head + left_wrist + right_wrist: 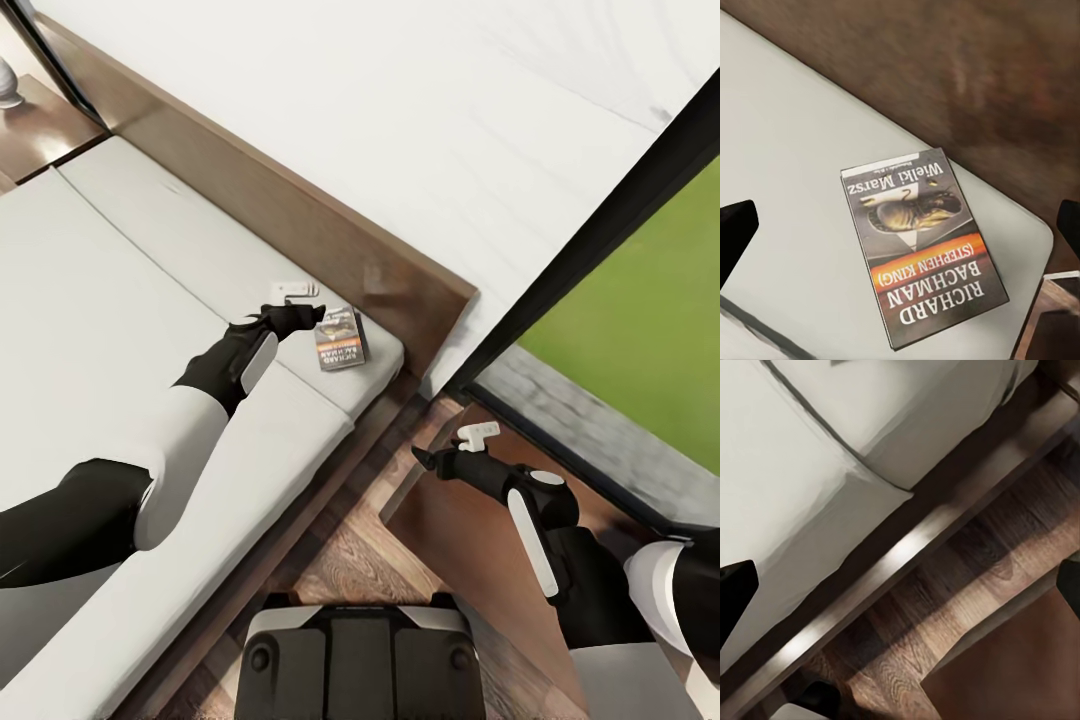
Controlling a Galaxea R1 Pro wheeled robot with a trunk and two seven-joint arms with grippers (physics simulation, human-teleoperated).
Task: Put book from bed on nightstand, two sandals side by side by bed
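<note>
The book [340,340] lies flat on the bed's pale mattress [120,300], near the corner by the dark brown headboard [300,220]. Its orange band and white lettering face the left wrist camera, where the book [922,251] sits between the two dark fingertips [735,232]. My left gripper [297,292] hovers open just beside and above the book, touching nothing. My right gripper [478,436] hangs open and empty over the reddish-brown nightstand [460,540] beside the bed. The sandals are out of view.
The bed's dark wooden frame [900,555] runs along the plank floor [945,615], with the nightstand's corner [1012,675] close by. A black-framed window [600,220] with green lawn [650,320] stands at the right. A second nightstand [45,130] is at the far left. My base [360,650] is below.
</note>
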